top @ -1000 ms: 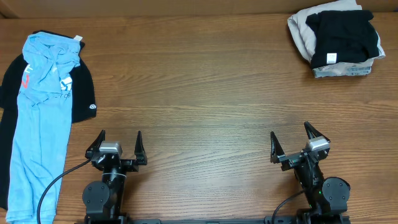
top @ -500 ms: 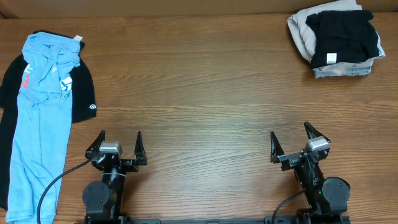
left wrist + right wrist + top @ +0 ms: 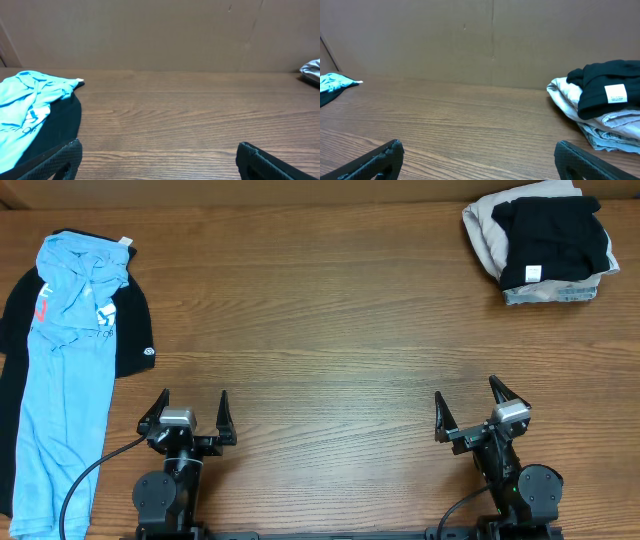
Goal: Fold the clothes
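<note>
Both released: left claw [image 3: 192, 395], right claw [image 3: 466, 388]; T-shirt [image 3: 60, 380] overlies black garment [image 3: 135, 330]; folded pile [image 3: 545, 240] apart.

Nothing is reading clearly. At the upper left of the overhead view, the light blue cotton T-shirt [image 3: 60, 390] is showing a red-orange print [image 3: 42, 307] and white lettering [image 3: 105, 314] — both too small to make out. The large black garment [image 3: 133, 300] under it is carrying a small round white logo [image 3: 148, 352], illegible. At the upper right, the folded black garment [image 3: 555, 230] is showing a white tag [image 3: 533, 273] — unreadable.

Blue T-shirt [image 3: 21, 102] (atop black garment [image 3: 59, 124])
</note>
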Controlling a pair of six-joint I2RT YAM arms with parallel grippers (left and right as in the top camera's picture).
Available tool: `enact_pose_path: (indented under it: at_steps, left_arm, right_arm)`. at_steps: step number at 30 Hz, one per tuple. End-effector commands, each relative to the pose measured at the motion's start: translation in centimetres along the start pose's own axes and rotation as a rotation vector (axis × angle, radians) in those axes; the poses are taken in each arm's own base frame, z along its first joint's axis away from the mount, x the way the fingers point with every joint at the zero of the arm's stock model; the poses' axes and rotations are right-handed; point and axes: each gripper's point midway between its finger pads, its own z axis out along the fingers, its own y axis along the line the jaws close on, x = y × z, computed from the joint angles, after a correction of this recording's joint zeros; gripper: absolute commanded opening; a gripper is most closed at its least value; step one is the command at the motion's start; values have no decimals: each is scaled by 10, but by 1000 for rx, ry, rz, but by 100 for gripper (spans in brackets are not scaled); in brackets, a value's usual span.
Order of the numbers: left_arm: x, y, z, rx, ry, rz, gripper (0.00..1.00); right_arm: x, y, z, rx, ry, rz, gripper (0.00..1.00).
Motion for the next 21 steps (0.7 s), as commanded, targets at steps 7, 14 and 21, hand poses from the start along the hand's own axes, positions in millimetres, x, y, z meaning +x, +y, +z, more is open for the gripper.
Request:
enact_pose_path:
  at_steps: [7, 14, 21]
  left_arm:
    - [0, -2, 0, 12, -5, -26, 100]
    - [-13, -9, -2, 52, -43, -33, 100]
    - [-104, -13, -30, 46, -165, -88, 100]
  right_arm:
    - [2, -3, 0, 19, -3, 3, 100]
    - [-16, -2, -1, 14, -75, -14, 100]
    - [-89, 3, -17, 9, -231, -47, 100]
